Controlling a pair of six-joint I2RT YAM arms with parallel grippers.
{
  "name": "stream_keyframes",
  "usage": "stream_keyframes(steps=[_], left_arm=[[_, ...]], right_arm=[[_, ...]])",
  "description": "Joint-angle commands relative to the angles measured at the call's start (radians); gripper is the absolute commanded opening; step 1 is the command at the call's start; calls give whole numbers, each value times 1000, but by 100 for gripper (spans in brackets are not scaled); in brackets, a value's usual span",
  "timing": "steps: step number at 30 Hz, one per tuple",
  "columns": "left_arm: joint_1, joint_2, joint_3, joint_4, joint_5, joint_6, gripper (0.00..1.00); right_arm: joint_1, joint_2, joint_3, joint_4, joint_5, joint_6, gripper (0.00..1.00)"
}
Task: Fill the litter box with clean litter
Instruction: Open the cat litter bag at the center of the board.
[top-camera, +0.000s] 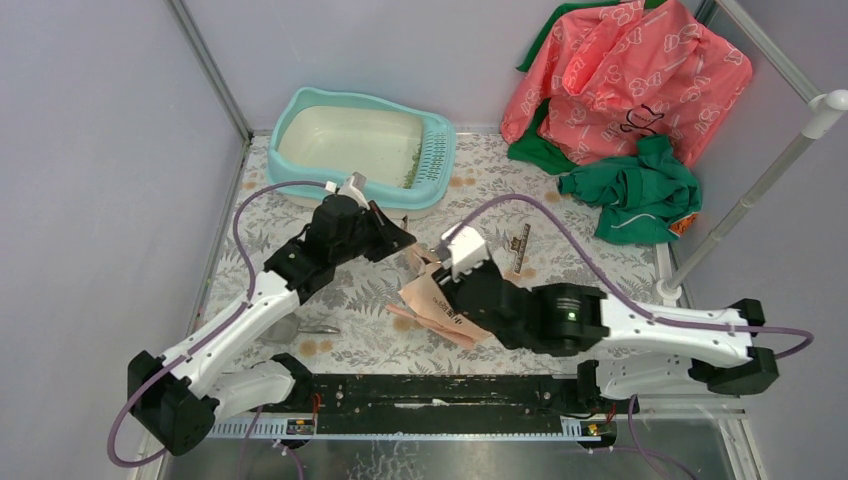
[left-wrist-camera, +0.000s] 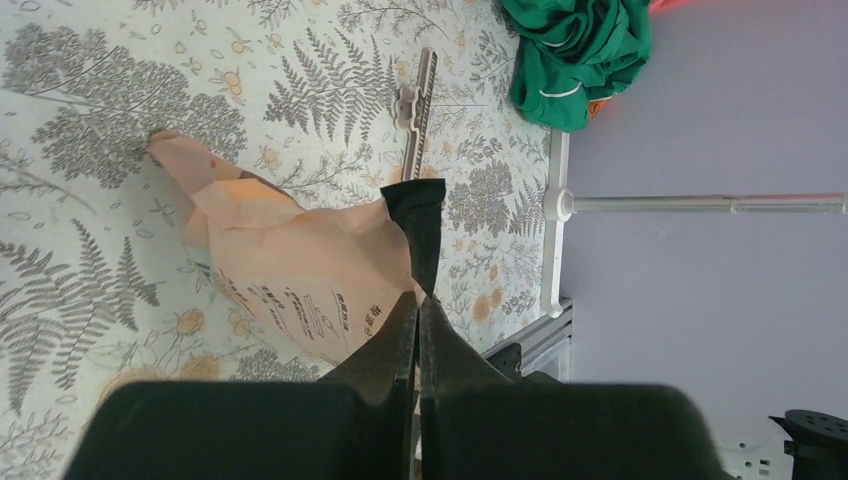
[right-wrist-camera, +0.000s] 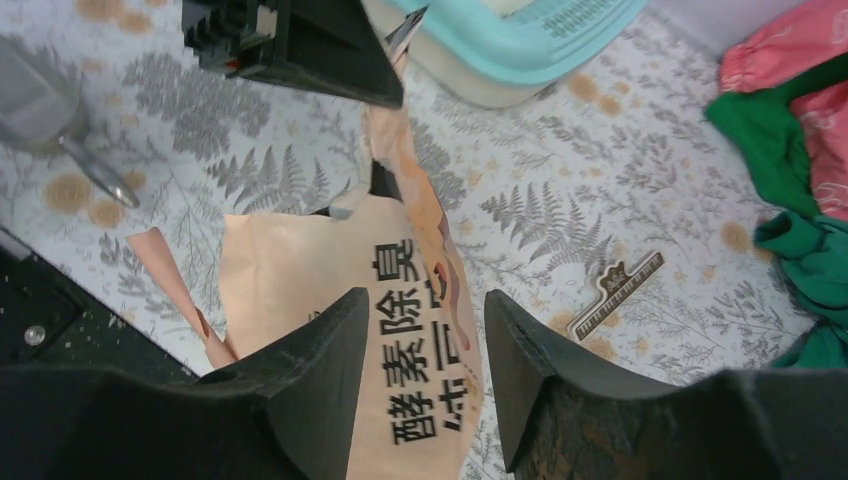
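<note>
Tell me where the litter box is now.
In the top view, the litter box sits in the far left corner of the table, just beyond the left hand, which pinches the paper bag.

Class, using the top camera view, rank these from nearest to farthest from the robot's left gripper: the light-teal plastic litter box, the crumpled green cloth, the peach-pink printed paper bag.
1. Peach-pink printed paper bag: its top held by the left gripper.
2. Light-teal plastic litter box: just beyond, at the back.
3. Crumpled green cloth: far right.
</note>
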Motion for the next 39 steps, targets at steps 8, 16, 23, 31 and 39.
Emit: stream_keyframes(steps=[8,16,23,31,39], left_arm=[[5,-164,-41,8,-12,-13,0],[4,-223,-42,-25,-19,-15,0],[4,-238,-41,-30,-17,-17,0],[4,-243,-44,-32,-20,-15,0],[4,-220,-17,-29,-49,5,0]], right_arm=[[-82,279,253,-93,-295,7,57],[-116,412,327,-121,-345,24,59],[-166,467,318,-132,-345,39,59],[-221,468,281,-84,-344,-3,60],[-278,505,256,-50,-506,-40,16]])
